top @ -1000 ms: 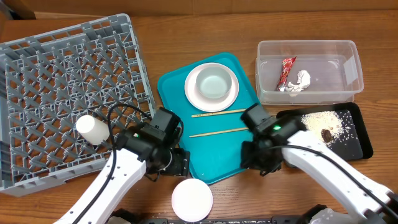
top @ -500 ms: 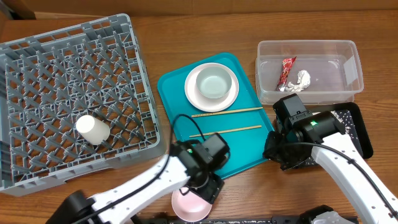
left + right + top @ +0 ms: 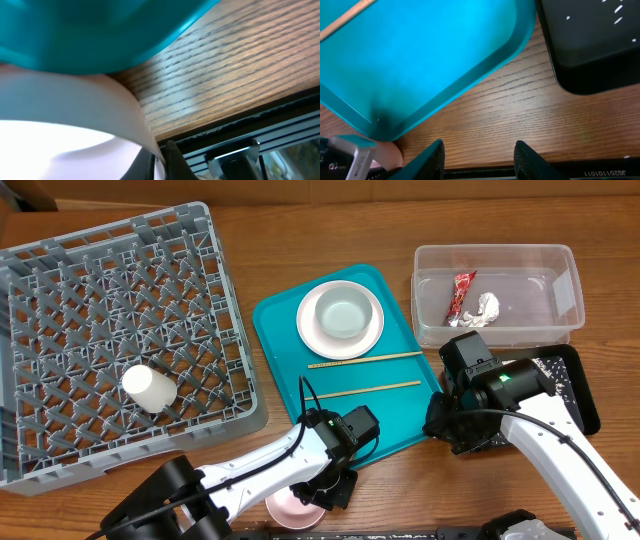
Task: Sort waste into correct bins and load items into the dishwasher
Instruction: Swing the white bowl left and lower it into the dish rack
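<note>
My left gripper point(image 3: 335, 483) is shut on the rim of the pink bowl point(image 3: 288, 509) at the table's front edge, just below the teal tray point(image 3: 285, 330). In the left wrist view the bowl's point(image 3: 65, 115) wall sits pinched between the fingers point(image 3: 175, 160). The white plate point(image 3: 312, 338) carrying the grey-green bowl point(image 3: 341, 316) and two chopsticks point(image 3: 365, 359) lie on the teal tray. A white cup point(image 3: 148, 387) lies in the grey dish rack point(image 3: 60, 300). The red wrapper point(image 3: 460, 294) and tissue point(image 3: 484, 310) are in the clear tub point(image 3: 560, 280). My right gripper point(image 3: 480, 162) is open over bare wood beside the black tray point(image 3: 590, 50).
My right arm point(image 3: 500, 395) covers most of the black tray point(image 3: 578, 395); a few rice grains point(image 3: 618, 7) show on it. The table's front edge with a metal rail point(image 3: 240, 150) runs near my left gripper.
My left gripper has swung from beside the rack to the pink bowl and shut on its rim, shifting it slightly to the left. The right arm moved right earlier and now holds still.
</note>
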Robot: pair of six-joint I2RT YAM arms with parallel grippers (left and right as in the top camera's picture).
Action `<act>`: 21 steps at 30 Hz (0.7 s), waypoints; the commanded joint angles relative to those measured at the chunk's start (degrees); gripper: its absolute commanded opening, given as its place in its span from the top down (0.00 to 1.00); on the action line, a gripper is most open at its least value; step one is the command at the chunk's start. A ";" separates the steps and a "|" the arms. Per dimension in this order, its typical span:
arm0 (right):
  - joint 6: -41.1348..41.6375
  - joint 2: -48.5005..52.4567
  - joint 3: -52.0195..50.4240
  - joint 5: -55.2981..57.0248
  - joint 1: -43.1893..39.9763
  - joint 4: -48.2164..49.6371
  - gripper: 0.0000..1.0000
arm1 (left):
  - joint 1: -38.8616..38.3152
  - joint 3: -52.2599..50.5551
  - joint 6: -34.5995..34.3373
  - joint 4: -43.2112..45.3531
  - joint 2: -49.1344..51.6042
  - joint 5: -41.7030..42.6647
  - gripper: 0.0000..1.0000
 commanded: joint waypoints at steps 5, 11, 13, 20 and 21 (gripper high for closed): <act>-0.85 -1.18 1.14 0.55 -0.15 0.09 0.53 | 0.98 11.23 -3.19 -10.97 -4.26 -9.38 0.96; -0.85 -1.18 1.14 0.55 -0.15 0.15 0.53 | 16.41 31.15 10.56 -18.45 -12.13 -11.04 0.96; -0.85 -1.18 1.14 0.55 -0.15 0.17 0.53 | 27.10 35.28 20.20 -17.25 -12.59 -5.79 0.96; -0.85 -1.18 1.14 0.52 -0.15 -0.11 0.53 | 71.08 36.15 51.56 -10.82 -3.02 45.35 0.96; -0.83 -1.18 1.14 0.50 -0.15 -0.11 0.53 | 74.14 36.15 53.00 -10.71 -0.20 48.76 0.96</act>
